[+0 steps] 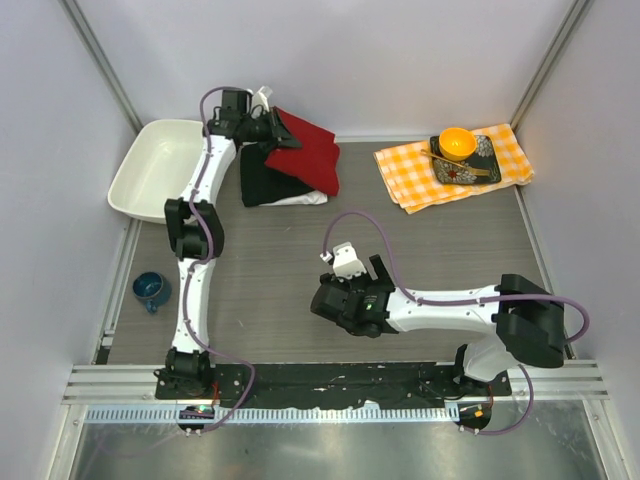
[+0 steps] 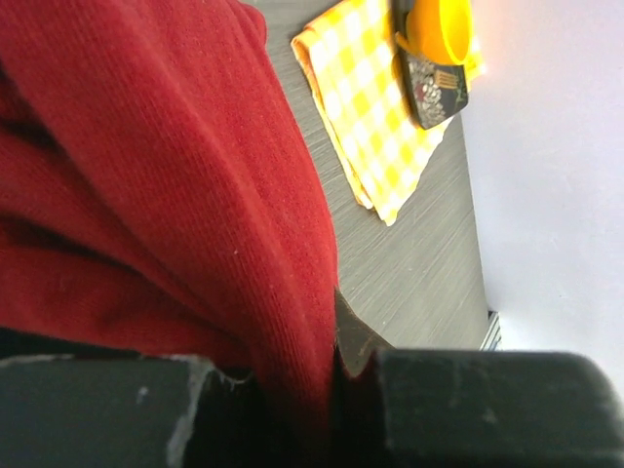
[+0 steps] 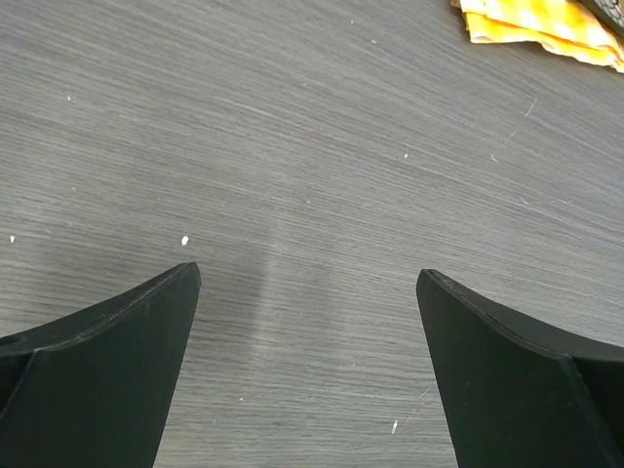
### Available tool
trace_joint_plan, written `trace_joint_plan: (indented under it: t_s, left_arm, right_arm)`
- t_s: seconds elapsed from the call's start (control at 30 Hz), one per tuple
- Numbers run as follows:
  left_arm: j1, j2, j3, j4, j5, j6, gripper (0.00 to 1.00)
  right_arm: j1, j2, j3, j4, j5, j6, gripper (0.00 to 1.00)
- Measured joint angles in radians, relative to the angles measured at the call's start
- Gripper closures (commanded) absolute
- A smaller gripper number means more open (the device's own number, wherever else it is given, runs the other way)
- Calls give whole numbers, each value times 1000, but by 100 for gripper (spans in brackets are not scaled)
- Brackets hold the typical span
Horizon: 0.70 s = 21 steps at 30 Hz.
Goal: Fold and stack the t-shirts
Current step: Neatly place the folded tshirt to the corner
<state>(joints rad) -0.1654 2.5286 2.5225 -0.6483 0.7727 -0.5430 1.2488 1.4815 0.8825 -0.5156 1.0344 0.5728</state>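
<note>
Left hand (image 1: 275,130): narrowed, pinching an edge of the red t-shirt (image 1: 310,152) between its fingers (image 2: 468,409)
Red t-shirt: left of the checked cloth (image 1: 412,178); held over the folded black t-shirt (image 1: 262,182); white t-shirt (image 1: 303,199) edge showing beneath
Right hand (image 1: 325,303): wide, holding nothing; over the bench (image 1: 440,250), nearer than the checked cloth

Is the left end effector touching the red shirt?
Touching. The left wrist view shows the red shirt pinched between the fingers of the left end effector.
</note>
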Motion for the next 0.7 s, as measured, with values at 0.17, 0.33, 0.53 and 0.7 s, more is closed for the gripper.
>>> trace_joint_plan:
  t_s: [0.17,0.33,0.53,0.7]
  left_arm:
    - [25,-62,0,14,16,-10,100]
    - [35,-101,0,32,31,-25,100]
    - [44,-117,-79,52,41,-14,100]
    - [74,-113,-158,39,42,29,100]
  right_arm:
    - [0,20,0,1,-16,0,0]
    - [0,20,0,1,-18,1,0]
    - [0,20,0,1,-20,2,0]
    - [0,20,0,1,-27,2,1]
